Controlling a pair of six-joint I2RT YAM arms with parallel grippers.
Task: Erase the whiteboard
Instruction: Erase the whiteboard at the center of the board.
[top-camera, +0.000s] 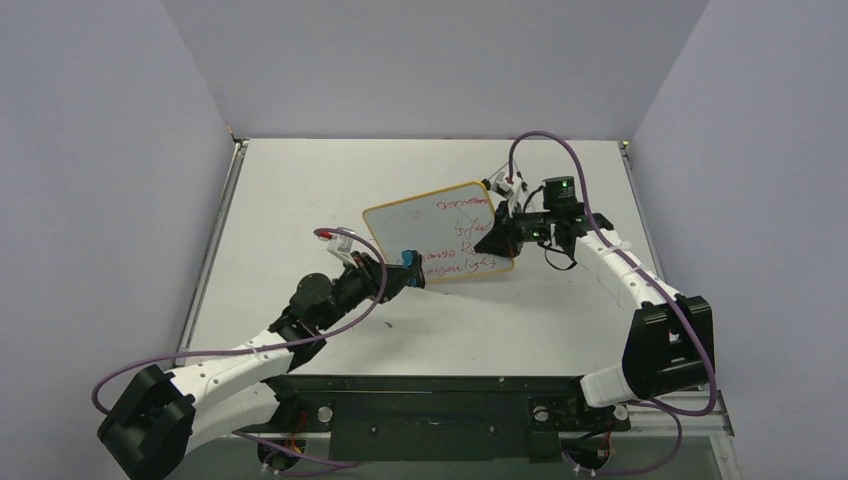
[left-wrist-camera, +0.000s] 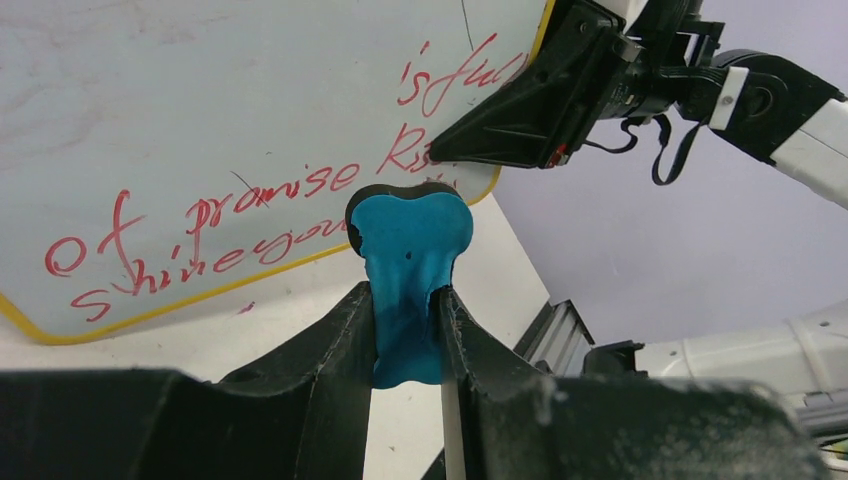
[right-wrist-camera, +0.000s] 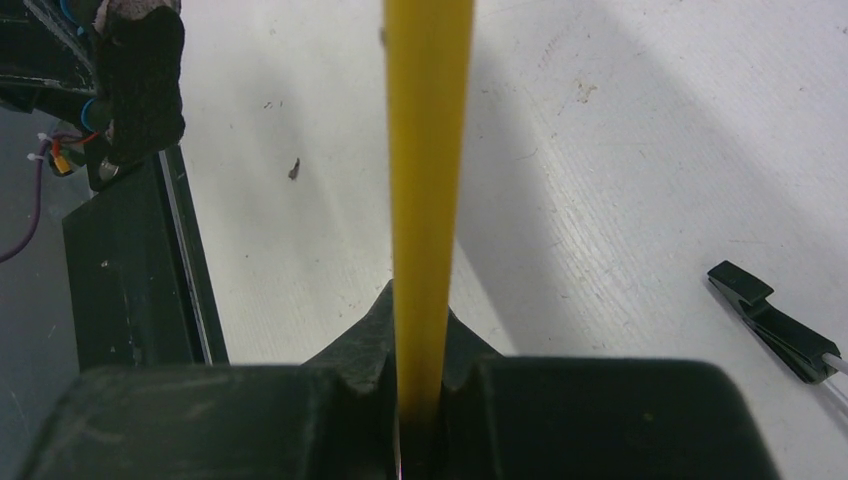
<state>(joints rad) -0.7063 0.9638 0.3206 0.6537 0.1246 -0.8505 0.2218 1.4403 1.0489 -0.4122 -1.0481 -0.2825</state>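
Whiteboard (top-camera: 438, 228) sits at mid-table, slightly right of centre, tilted, with its face towards the overhead camera. We note a yellow-looking rim and red handwriting (top-camera: 462, 240) on the right and lower part of the face. In the left wrist view the whiteboard (left-wrist-camera: 200, 90) carries red lines along its lower half, and the upper left shows only faint pinkish smears.

Right gripper (top-camera: 502, 236): jaws clamped on the board's right edge. From the right wrist camera the rim (right-wrist-camera: 428, 150) runs edge-on straight out from between the fingers of the right gripper (right-wrist-camera: 420, 335), with the table (right-wrist-camera: 620, 150) and the board's shadow beneath. The board looks raised; we cannot tell whether any corner touches the table (top-camera: 300, 190).

Left gripper (top-camera: 405, 273): jaws closed on the blue-and-black eraser (top-camera: 411, 261) at the board's lower edge. In the left wrist view the eraser (left-wrist-camera: 410, 250) is squeezed between the fingers of the left gripper (left-wrist-camera: 408, 300), its black top at the rim below the writing. We cannot confirm contact.

A small black piece (right-wrist-camera: 770, 320) lies on the table, apart from the board.
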